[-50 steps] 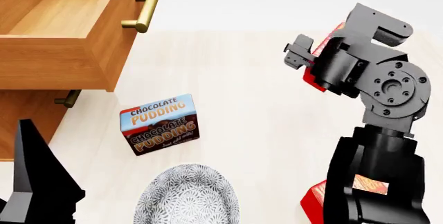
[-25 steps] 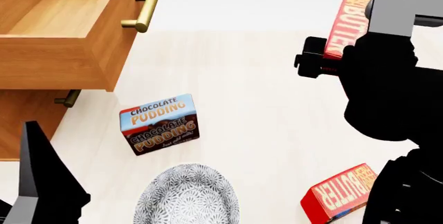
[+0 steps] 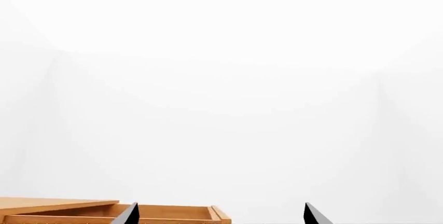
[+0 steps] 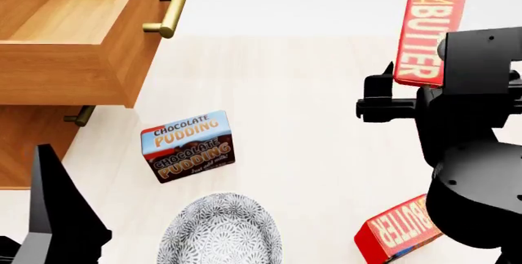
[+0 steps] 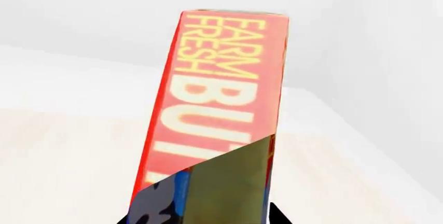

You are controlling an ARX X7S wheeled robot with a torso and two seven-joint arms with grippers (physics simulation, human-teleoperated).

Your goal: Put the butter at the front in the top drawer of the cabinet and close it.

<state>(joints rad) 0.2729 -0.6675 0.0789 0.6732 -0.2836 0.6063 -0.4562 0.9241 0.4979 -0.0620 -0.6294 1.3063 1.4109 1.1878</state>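
The right hand (image 4: pixel 441 62) is gripping the butter (image 4: pixel 431 25) and lifting it higher off the counter (image 4: pixel 294 93), upright now. The drawer (image 4: pixel 90 38) is waiting open, well to the left. The left hand (image 3: pixel 220 216) is hanging open, empty.

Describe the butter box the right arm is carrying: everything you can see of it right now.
The held butter box is a long, narrow red carton with yellow FARM FRESH BUTTER lettering down one face. It stands nearly upright, lifted off the table, its lower end hidden behind the right gripper that clamps it. The right wrist view shows a blue patch near the gripped end. It looks undamaged.
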